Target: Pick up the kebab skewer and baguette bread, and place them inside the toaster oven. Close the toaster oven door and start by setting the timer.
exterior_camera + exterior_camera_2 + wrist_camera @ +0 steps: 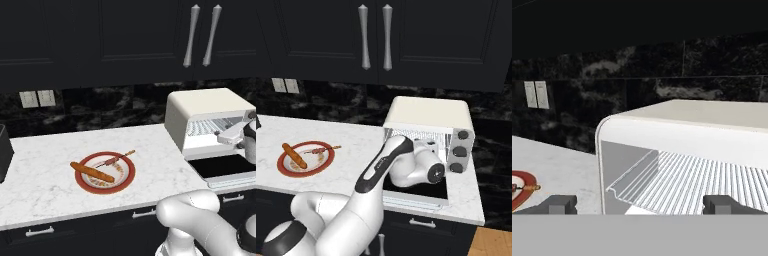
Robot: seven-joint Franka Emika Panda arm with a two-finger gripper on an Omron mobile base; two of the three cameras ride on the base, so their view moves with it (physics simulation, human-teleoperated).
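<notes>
Where black cabinets (100, 35) hang, white marble counter (45, 165) runs.

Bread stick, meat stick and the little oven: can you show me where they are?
baguette bread (92, 172), left base view, middle of the loaf.
kebab skewer (115, 159), left base view, meat chunks mid-stick.
toaster oven (428, 114), right base view, its cream top.

Toaster oven (200, 107): matt cream shell, metal wire rack (702, 185). Toaster oven door (225, 166): glossy dark glass. Counter (45, 170): white marble.
</notes>
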